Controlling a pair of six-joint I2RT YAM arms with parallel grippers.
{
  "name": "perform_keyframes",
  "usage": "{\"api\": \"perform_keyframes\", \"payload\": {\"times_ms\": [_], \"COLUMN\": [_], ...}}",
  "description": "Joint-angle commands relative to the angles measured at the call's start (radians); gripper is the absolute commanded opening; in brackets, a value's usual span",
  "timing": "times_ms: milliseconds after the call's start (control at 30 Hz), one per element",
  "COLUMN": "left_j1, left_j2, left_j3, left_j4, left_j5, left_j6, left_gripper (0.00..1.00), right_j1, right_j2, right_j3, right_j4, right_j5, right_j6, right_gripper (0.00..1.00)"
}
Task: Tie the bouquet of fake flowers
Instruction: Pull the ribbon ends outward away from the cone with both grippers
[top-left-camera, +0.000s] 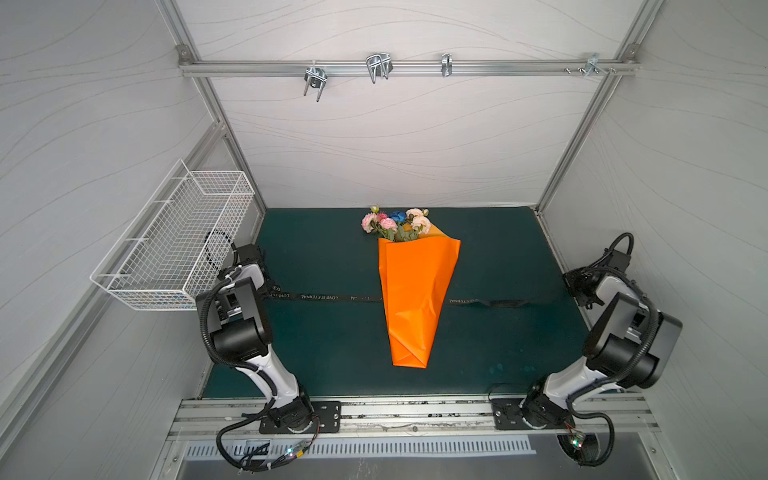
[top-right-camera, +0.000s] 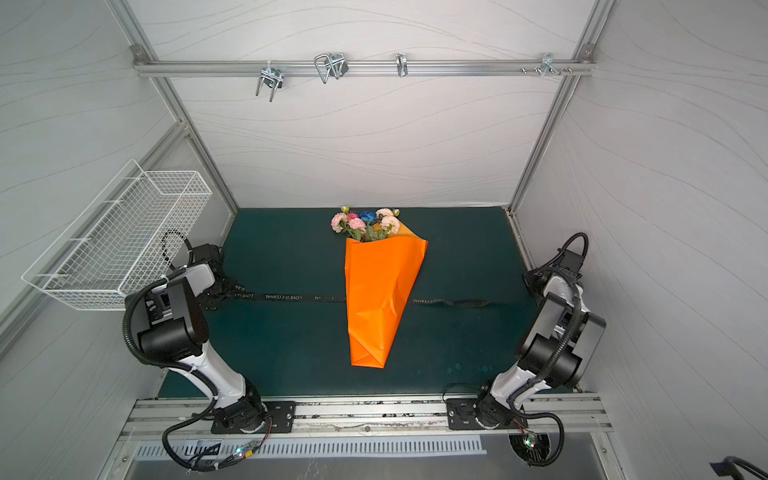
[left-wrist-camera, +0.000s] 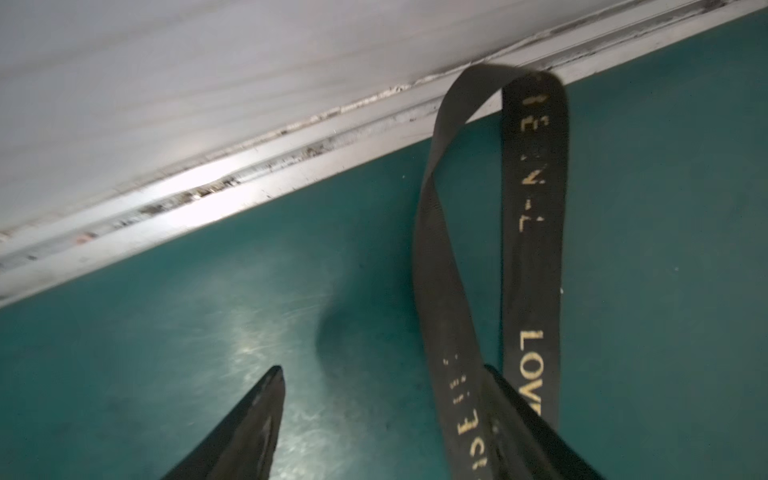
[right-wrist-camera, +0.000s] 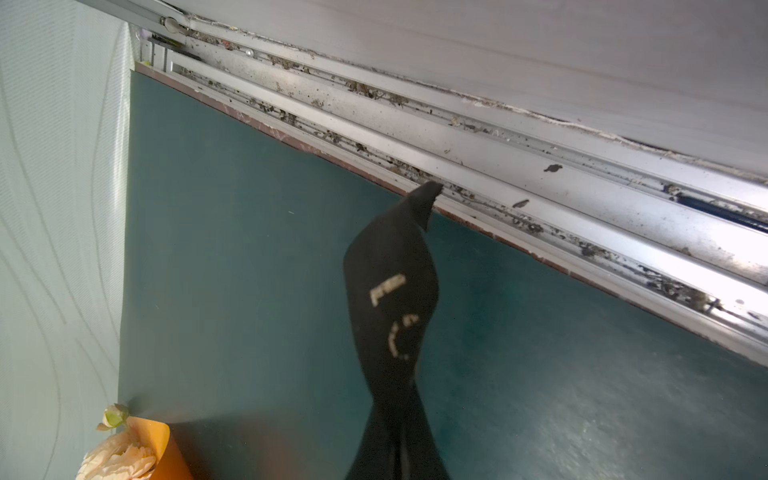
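Observation:
The bouquet of fake flowers lies mid-mat, its pink, peach and blue blossoms poking out of a cone of orange paper. A black printed ribbon runs crosswise under the cone. At the ribbon's left end my left gripper stands open. A loop of the ribbon lies beneath one finger. By the right wall my right gripper is shut on the ribbon's other end, which sticks out past the tips. A peach blossom shows there too.
The green mat is bounded by aluminium rails and white walls. A white wire basket hangs on the left wall above my left arm. Metal hooks hang from a rail on the back wall.

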Motion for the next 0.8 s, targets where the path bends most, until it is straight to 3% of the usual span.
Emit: {"api": "perform_keyframes", "payload": {"times_ms": [0, 100, 200, 233, 333, 533, 767], "left_j1": [0.026, 0.055, 0.070, 0.071, 0.071, 0.028, -0.172], "left_j2": [0.039, 0.074, 0.095, 0.100, 0.116, 0.106, 0.045], "left_j3": [0.028, 0.002, -0.012, -0.007, 0.020, 0.032, 0.025], "left_j4": [0.046, 0.109, 0.159, 0.164, 0.172, 0.217, 0.254], "left_j5": [0.071, 0.165, 0.216, 0.220, 0.266, 0.360, 0.319], "left_j6": [-0.124, -0.187, -0.220, -0.215, -0.176, -0.078, -0.010], "left_gripper": [0.72, 0.69, 0.53, 0.46, 0.00, 0.00, 0.00], "right_j1": [0.006, 0.006, 0.006, 0.005, 0.005, 0.008, 0.062], "right_j2": [0.006, 0.007, 0.003, 0.002, 0.005, -0.004, -0.020], "right_j3": [0.008, 0.013, 0.009, 0.007, 0.008, 0.013, 0.045], "right_j4": [0.009, 0.008, 0.014, 0.017, 0.019, 0.018, 0.013], "right_j5": [-0.014, -0.019, -0.024, -0.024, -0.025, -0.026, -0.011], "right_j6": [0.014, 0.014, 0.015, 0.015, 0.015, 0.010, -0.044], "right_gripper": [0.00, 0.00, 0.00, 0.00, 0.00, 0.00, 0.00]}}
